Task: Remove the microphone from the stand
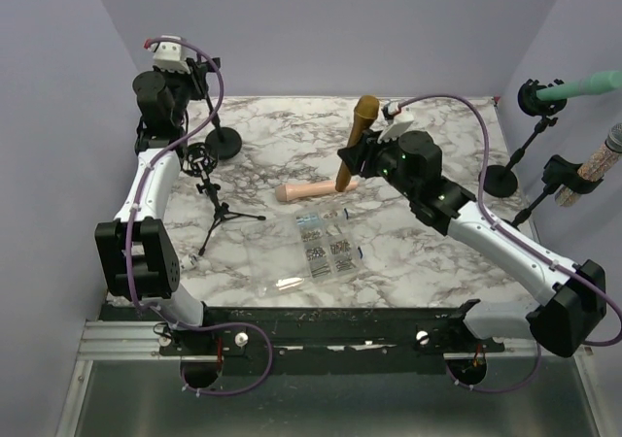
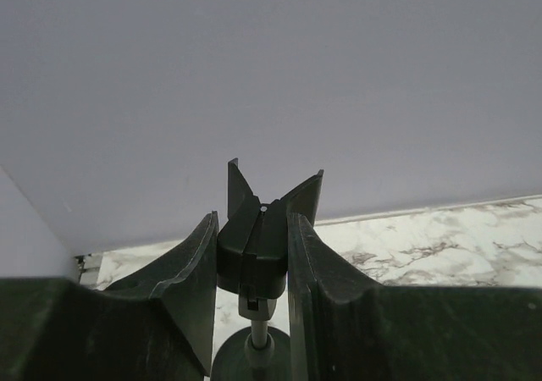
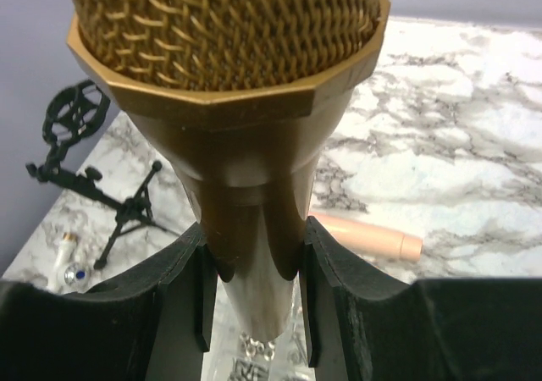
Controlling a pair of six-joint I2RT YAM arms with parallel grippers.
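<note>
**Left hand** (image 2: 251, 250): at ten o'clock on the table (image 1: 408, 262). Its fingers are closed snugly on the clip (image 2: 257, 229) of the round-based stand (image 1: 224, 144). The clip is empty.

**Tripod stand** (image 1: 219, 216): at eight o'clock, carrying a shock mount, with nothing touching it.

**Peach cylinder** (image 1: 313, 191): lying near the centre of the table. A clear parts box (image 1: 326, 243) lies near it, toward six o'clock.

**Microphone** (image 1: 363, 115): gold, just past centre toward one o'clock. It is raised off the table and tilted with its head uppermost, well apart from the stand.

**Right hand** (image 3: 254, 288): narrowed onto the microphone's tapering handle around its middle, with both pads pressed against it.

**Hazards, as judged:**
- The handle narrows downward, so a slackened grip would likely let the microphone slide through the pads and fall onto the cylinder or the box.
- Swinging the microphone while it is tilted could knock its tail against the cylinder.
- If the left hand lets go with a sideways pull, the stand may rock or tip over.
</note>
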